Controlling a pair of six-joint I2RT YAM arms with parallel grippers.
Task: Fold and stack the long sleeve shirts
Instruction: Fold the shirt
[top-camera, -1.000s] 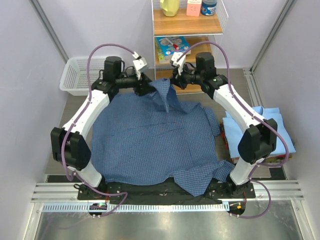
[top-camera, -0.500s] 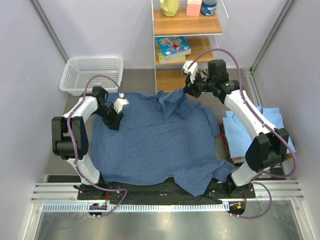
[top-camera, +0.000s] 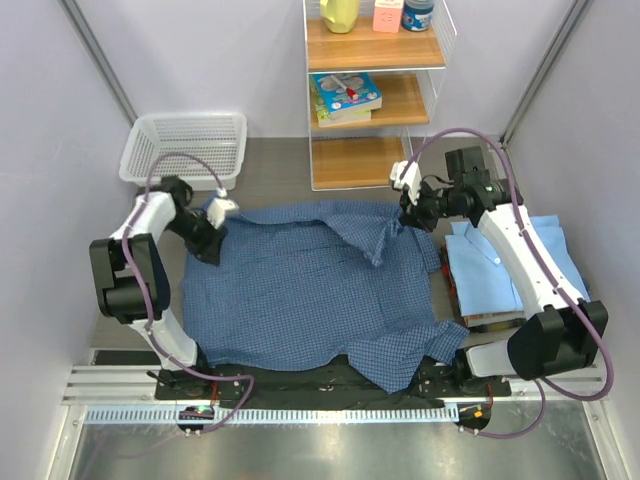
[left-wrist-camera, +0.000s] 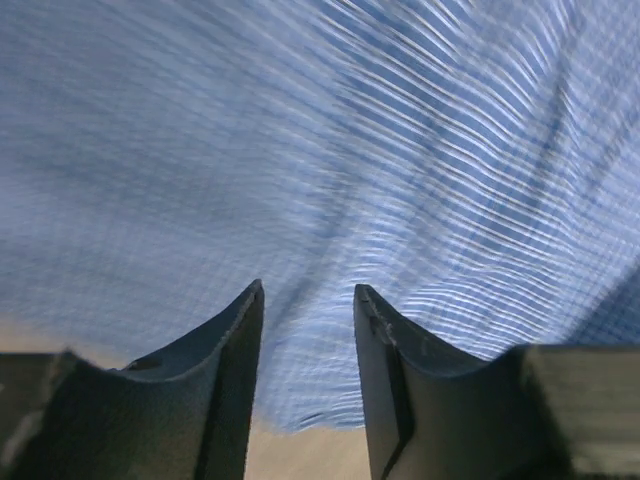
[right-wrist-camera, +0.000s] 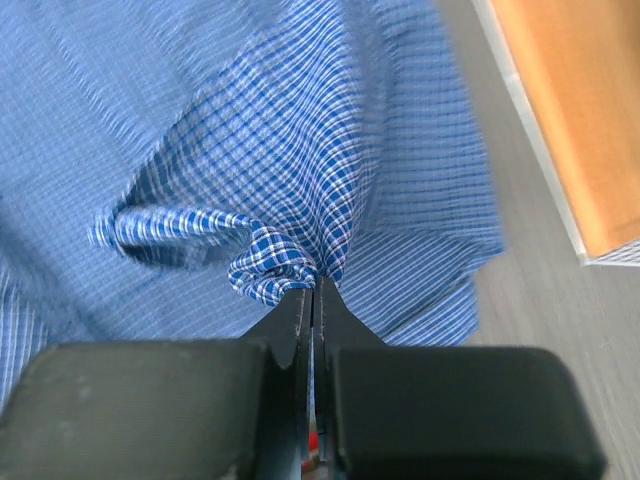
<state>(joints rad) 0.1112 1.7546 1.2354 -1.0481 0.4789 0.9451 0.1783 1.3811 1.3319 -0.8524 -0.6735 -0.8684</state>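
Your right jaws pinch a fold at the far-right corner of the dark blue fine-checked cloth shirt (top-camera: 310, 290) spread on the desk (top-camera: 275, 172); your left jaws stand parted over its far-left edge.

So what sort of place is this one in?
Probably a lab test cell staged for laundry: plain panel walls boxing in a table, a wooden shelf behind, a white basket, plus a dark blue shirt and a light blue shirt.
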